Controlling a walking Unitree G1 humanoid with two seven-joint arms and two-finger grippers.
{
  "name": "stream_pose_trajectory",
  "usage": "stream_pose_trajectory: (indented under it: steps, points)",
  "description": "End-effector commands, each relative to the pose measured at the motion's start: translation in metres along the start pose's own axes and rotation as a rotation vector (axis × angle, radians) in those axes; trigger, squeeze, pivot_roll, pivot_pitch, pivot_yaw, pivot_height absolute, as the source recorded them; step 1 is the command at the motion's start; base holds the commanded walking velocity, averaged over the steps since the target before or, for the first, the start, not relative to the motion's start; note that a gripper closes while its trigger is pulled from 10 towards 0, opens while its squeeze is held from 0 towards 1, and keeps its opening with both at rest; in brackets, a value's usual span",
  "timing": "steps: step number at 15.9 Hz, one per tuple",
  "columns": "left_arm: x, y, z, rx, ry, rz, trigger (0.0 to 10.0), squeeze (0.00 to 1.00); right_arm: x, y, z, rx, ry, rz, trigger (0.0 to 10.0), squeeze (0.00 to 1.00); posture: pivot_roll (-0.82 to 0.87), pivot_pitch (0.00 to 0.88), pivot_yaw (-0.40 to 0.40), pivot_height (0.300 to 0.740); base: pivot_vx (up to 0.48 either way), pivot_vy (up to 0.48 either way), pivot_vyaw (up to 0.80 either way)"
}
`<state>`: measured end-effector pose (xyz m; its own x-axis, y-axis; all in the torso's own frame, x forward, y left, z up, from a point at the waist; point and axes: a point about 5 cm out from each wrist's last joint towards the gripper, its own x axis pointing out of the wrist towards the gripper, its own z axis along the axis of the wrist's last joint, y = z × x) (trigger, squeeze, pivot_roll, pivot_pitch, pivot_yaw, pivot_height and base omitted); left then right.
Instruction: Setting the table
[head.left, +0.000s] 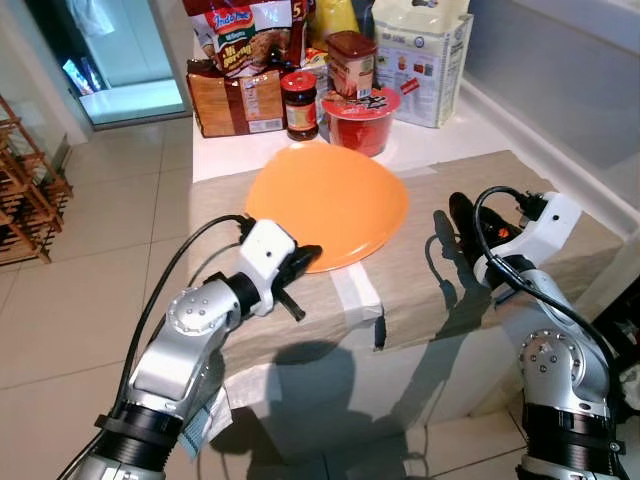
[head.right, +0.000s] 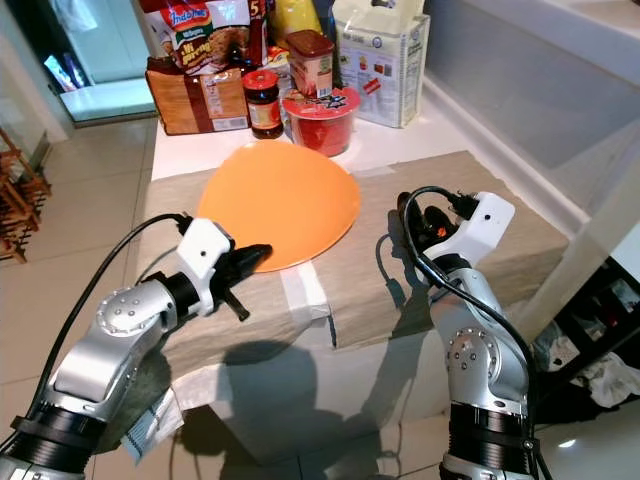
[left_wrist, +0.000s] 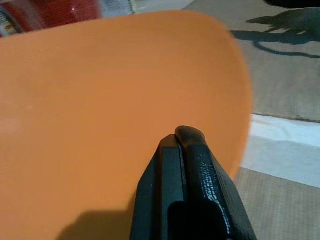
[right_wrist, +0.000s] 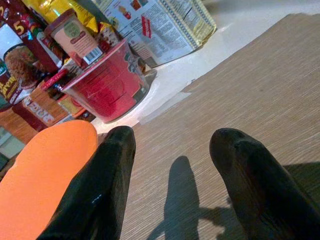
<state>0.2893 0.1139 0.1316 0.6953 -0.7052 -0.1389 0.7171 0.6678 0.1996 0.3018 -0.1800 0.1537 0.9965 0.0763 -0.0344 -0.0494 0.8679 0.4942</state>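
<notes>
Left gripper (head.left: 305, 258) shut empty over near rim of flat round orange plastic plate (head.left: 330, 200), likely light, stiff, slippery; right gripper (right_wrist: 172, 165) spread empty.

Along the upper edge I see a red noodle cup (head.left: 362, 122), a dark jar (head.left: 299, 104), a noodle packet (head.left: 243, 32) and a white bag (head.left: 422, 58).
</notes>
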Motion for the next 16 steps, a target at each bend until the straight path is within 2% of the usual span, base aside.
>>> stream_pose_trajectory:
  steps: [1,2,5,7,8,9,10,11,12,14,16]
  points:
    - [0.0,-0.01,-0.006,-0.002,0.028,-0.05,10.0,0.0,0.003,0.005,0.002,0.008,0.003,0.027,10.0,0.0,-0.13,0.0,0.066,0.74,0.0,0.0,0.0]
    - [0.003,-0.011,0.01,0.05,-0.026,-0.065,10.0,0.0,0.003,0.003,0.0,0.001,0.011,0.022,10.0,0.0,-0.13,0.0,0.064,0.74,0.0,0.0,0.0]
    - [0.009,-0.009,0.039,0.073,-0.116,-0.073,10.0,0.0,0.002,0.0,-0.005,-0.016,0.024,0.014,10.0,0.0,-0.13,0.0,0.064,0.74,0.0,0.0,0.0]
    - [0.012,-0.001,0.055,0.074,-0.151,-0.054,10.0,0.0,0.002,-0.003,-0.007,-0.021,0.029,0.008,10.0,0.0,-0.13,0.0,0.064,0.74,0.0,0.0,0.0]
    - [0.015,0.009,0.059,0.083,-0.146,-0.024,10.0,0.0,0.002,-0.004,-0.009,-0.027,0.032,0.006,10.0,0.0,-0.13,0.0,0.064,0.74,0.0,0.0,0.0]
    - [0.018,0.025,0.059,0.099,-0.118,0.032,10.0,0.0,0.002,-0.004,-0.011,-0.031,0.035,0.006,10.0,0.0,-0.13,0.0,0.063,0.74,0.0,0.0,0.0]
    - [0.019,0.033,0.058,0.099,-0.101,0.064,10.0,0.0,0.002,-0.004,-0.012,-0.034,0.037,0.007,10.0,0.0,-0.13,0.0,0.063,0.74,0.0,0.0,0.0]
    - [0.021,0.057,0.052,0.12,-0.038,0.136,10.0,0.0,0.001,-0.002,-0.016,-0.043,0.043,0.014,10.0,0.0,-0.13,0.0,0.063,0.74,0.0,0.0,0.0]
    - [0.022,0.072,0.046,0.103,0.004,0.173,10.0,0.0,0.0,0.0,-0.02,-0.056,0.05,0.023,10.0,0.0,-0.13,0.0,0.064,0.74,0.0,0.0,0.0]
    - [0.027,0.085,0.036,0.129,0.076,0.203,10.0,0.0,-0.002,0.003,-0.024,-0.064,0.062,0.03,10.0,0.0,-0.13,0.0,0.067,0.74,0.0,0.0,0.0]
    - [0.033,0.091,0.027,0.145,0.142,0.208,10.0,0.0,-0.005,0.003,-0.027,-0.066,0.065,0.031,10.0,0.0,-0.14,0.0,0.074,0.74,0.0,0.0,0.0]
